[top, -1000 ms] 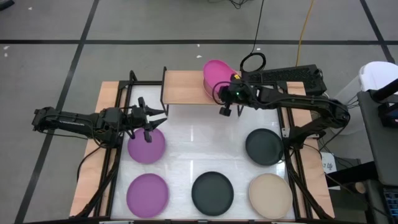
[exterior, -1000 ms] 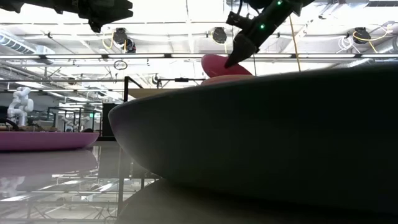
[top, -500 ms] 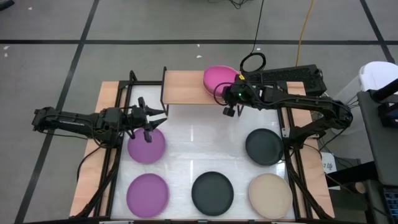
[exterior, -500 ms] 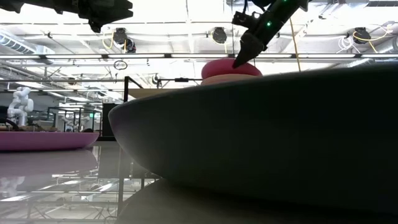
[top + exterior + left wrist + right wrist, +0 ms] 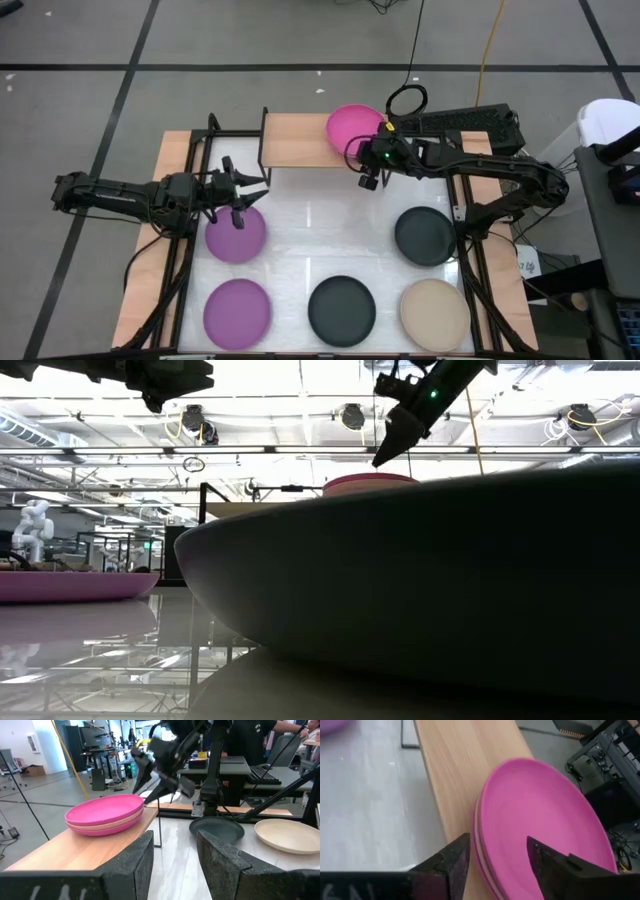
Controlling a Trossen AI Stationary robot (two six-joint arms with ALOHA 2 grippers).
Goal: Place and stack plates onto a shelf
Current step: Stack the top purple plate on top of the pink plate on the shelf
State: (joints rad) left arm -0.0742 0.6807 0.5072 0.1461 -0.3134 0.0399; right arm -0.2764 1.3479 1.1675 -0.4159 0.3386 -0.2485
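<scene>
A magenta plate (image 5: 352,127) lies flat on top of a pale pink plate (image 5: 117,823) and another magenta one, the three stacked at the right end of the light-wood shelf (image 5: 295,141) that stands along the far edge of the white table (image 5: 320,240). The right gripper (image 5: 370,176) hangs just off the shelf's near right corner, above the stack's rim and clear of it, its two fingers spread apart and holding nothing; in its own wrist view the dark fingers (image 5: 451,862) straddle the plate's edge without touching it. On the table in front of the shelf sit five more plates: a purple plate (image 5: 236,236) nearest the shelf's left end, a second purple plate (image 5: 237,310) nearer the table's front, a dark plate (image 5: 341,309) at the front beside it, a beige plate (image 5: 434,312) at the front right, and another dark plate (image 5: 426,235) on the right, closer to the shelf. The left gripper (image 5: 240,196) hovers over the far rim of the purple plate near the shelf's left end, its fingers parted and empty.
</scene>
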